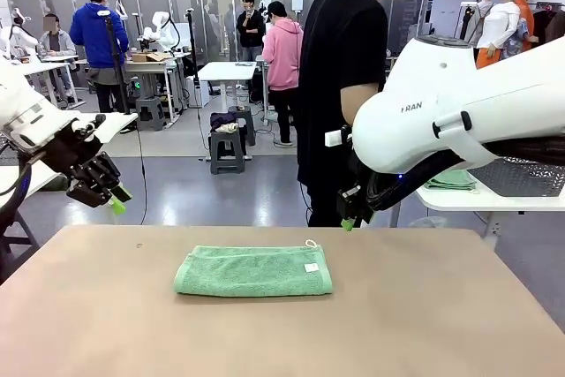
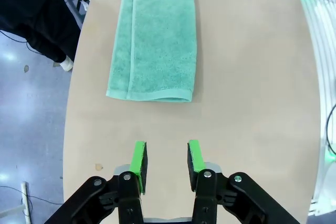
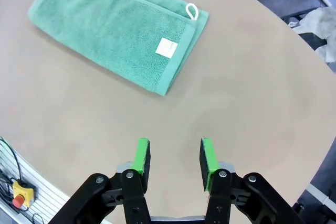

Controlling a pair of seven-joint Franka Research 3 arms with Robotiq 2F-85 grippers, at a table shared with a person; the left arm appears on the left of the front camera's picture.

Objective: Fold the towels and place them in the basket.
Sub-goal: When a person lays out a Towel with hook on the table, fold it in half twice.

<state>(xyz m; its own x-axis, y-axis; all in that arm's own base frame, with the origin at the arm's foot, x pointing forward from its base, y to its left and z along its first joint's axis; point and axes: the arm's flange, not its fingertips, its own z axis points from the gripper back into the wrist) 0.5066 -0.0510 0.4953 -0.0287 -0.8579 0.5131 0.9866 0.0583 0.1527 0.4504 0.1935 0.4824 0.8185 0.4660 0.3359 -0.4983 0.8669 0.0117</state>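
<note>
towel: the mint green towel (image 1: pixel 253 271) lies folded flat on the table (image 1: pixel 424 324), about in the middle and somewhat toward the far edge.
long axis: it runs left to right across the table, so each short end looks toward one arm. the end with the white loop (image 1: pixel 311 243) and the small label (image 3: pixel 167 48) looks toward the right arm.
left gripper: the left gripper (image 1: pixel 113 202) hangs in the air by the far left corner of the table, well apart from the towel. its jaws stand partly apart and there is nothing between the pads.
from the left wrist: the towel is straight ahead of the fingers, its length pointing away from them, the plain end first.
right gripper: the right gripper (image 1: pixel 347 218) hangs over the table, close to the person (image 1: pixel 340 86). its jaws are partly apart too, and it holds nothing.
from the right wrist: the towel lies ahead and to the left, slanted, the loop end closer.
nearer arm: i judge the right one is a little nearer, on the loop end.
basket: a dark mesh thing (image 1: pixel 521 176) on the white side table (image 1: pixel 494 200) at the right is probably the basket; the arm hides most of it.
</note>
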